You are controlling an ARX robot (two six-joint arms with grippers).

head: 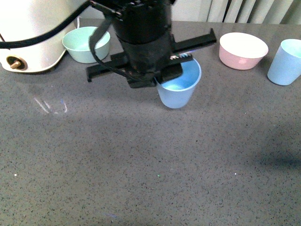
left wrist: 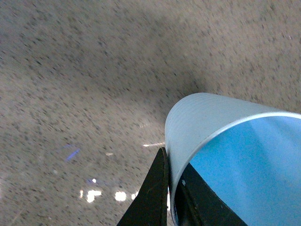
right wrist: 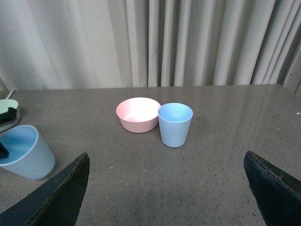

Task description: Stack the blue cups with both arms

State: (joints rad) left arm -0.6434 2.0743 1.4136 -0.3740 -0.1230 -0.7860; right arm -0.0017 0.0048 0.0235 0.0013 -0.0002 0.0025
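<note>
My left gripper [head: 162, 75] is shut on the rim of a light blue cup [head: 178, 87], tilted, in the middle of the grey table. In the left wrist view one black finger [left wrist: 150, 193] lies outside the cup's wall [left wrist: 207, 117] and the other inside. The second blue cup [head: 285, 62] stands upright at the far right edge, beside the pink bowl [head: 243, 50]. My right gripper [right wrist: 167, 188] is open and empty, its fingers wide apart, well short of that cup [right wrist: 175, 124]. The held cup also shows in the right wrist view [right wrist: 26, 151].
A mint green bowl [head: 86, 44] stands at the back left next to a white appliance [head: 33, 33]. The pink bowl also shows in the right wrist view [right wrist: 138, 114], touching the second cup. Curtains hang behind the table's far edge.
</note>
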